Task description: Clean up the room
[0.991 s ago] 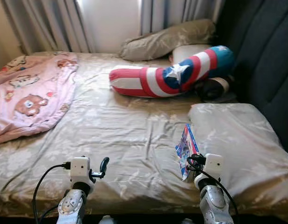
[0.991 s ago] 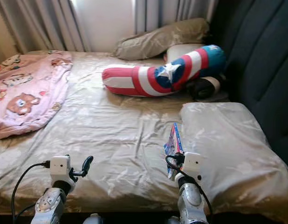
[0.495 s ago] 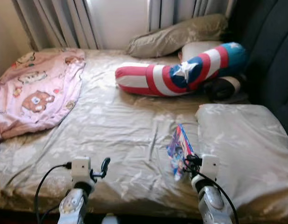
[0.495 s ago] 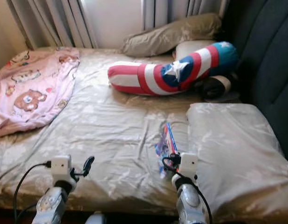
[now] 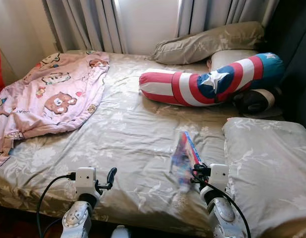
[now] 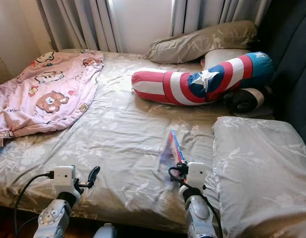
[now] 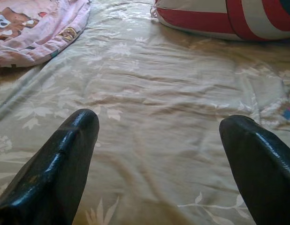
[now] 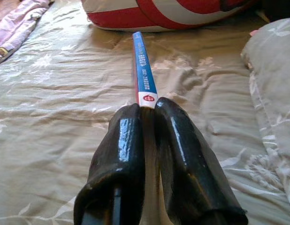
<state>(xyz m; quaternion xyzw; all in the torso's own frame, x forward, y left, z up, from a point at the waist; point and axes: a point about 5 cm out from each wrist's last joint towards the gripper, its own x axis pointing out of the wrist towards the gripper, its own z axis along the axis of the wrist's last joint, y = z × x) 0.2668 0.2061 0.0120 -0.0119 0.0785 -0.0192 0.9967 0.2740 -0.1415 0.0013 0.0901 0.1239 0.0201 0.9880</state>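
Left eye view: a bed (image 5: 128,129) under a floral beige sheet, landmark for all else. On its far left corner, a pink cartoon blanket (image 5: 49,96); near its head, a striped star bolster (image 5: 207,87) with a beige pillow (image 5: 212,42) behind and a dark roll (image 5: 254,100) beside it; along its right side, a large beige cushion (image 5: 267,168). Over the bed's near edge, right claw (image 5: 190,174) clamped on a thin blue book (image 5: 183,156), held upright on edge, just left of the cushion. Left claw (image 5: 111,176) raised over the bed's near edge, well left of the book, holding nothing.

Right eye view: same layout; book (image 6: 170,148) standing edge-up above the bed, directly ahead of the right claw (image 6: 177,171).

Left wrist view: left claw (image 7: 159,140) spread wide, one black finger (image 7: 70,150) at each side, bare sheet between; blanket and bolster at the bed's far part.

Right wrist view: right claw (image 8: 147,110) pressed nearly closed on the book's spine (image 8: 142,70), blue spine with a red-and-white label running straight out from the fingertips toward the bolster (image 8: 159,11), above the bed's sheet.
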